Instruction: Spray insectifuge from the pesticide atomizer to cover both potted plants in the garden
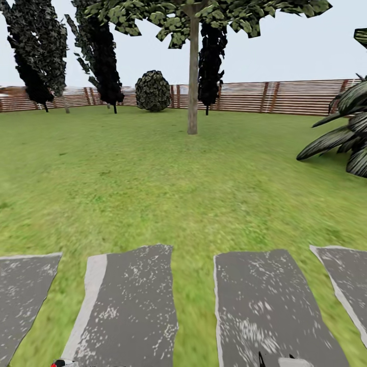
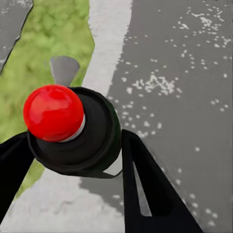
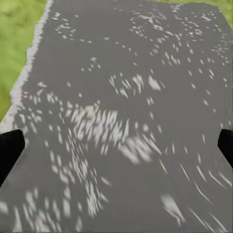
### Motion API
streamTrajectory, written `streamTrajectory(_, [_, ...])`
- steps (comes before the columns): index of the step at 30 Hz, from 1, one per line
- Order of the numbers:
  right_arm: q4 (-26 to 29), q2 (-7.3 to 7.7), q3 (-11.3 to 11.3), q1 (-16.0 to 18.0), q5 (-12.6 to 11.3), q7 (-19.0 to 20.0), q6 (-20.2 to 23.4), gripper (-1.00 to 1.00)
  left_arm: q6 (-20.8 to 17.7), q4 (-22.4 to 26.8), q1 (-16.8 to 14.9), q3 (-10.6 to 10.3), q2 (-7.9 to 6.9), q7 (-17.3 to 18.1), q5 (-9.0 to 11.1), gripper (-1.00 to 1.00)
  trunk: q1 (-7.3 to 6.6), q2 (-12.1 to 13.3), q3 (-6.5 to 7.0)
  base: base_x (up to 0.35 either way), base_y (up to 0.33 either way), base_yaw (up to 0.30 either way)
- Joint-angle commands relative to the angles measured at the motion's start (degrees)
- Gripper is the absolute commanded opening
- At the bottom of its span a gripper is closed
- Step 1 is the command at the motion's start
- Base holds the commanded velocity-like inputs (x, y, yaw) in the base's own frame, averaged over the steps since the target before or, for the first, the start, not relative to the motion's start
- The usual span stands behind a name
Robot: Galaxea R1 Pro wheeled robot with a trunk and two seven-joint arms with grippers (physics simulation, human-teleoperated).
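The garden's lawn (image 1: 153,178) spreads wide and green from the near ground to a brown slatted fence (image 1: 285,97) at the back, with dark tall trees (image 1: 104,56) along it, a round bush (image 1: 152,91), and a bare-trunked tree (image 1: 192,76) standing out on the grass. Striped long leaves of a big plant (image 1: 346,137) reach in from the right edge. Nearest the robot lie grey mottled paving slabs (image 1: 130,306) with strips of grass between them. In the left wrist view, the left end effector (image 2: 73,145) is clamped on the pesticide atomizer (image 2: 92,131), its dark fingers (image 2: 145,189) on either side of the dark body, whose red rounded top (image 2: 53,112) faces the camera above the paving. The right end effector (image 3: 116,145) is spread wide and holds nothing, its black fingertips (image 3: 9,150) at the picture's edges over a slab.
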State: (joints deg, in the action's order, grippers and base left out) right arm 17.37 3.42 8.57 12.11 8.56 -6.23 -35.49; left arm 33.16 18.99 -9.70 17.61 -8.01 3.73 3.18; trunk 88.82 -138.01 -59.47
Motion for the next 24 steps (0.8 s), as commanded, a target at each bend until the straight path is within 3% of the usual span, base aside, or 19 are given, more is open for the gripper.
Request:
streamTrajectory(1, [0.0,-0.02,0.2,0.0,0.6,-0.4,-0.1,1.0,0.1,-0.1,-0.1,0.1,0.01,0.4,0.3,-1.0,-0.01,0.0,-0.02,0.066,0.305,0.27])
streamTrajectory(24, [-0.1,-0.04,0.2,0.0,0.7,-0.4,-0.1,1.0,-0.4,-0.1,-0.1,0.3,0.01,0.5,0.2,-1.0,-0.01,0.0,0.13,0.111,0.289,0.273])
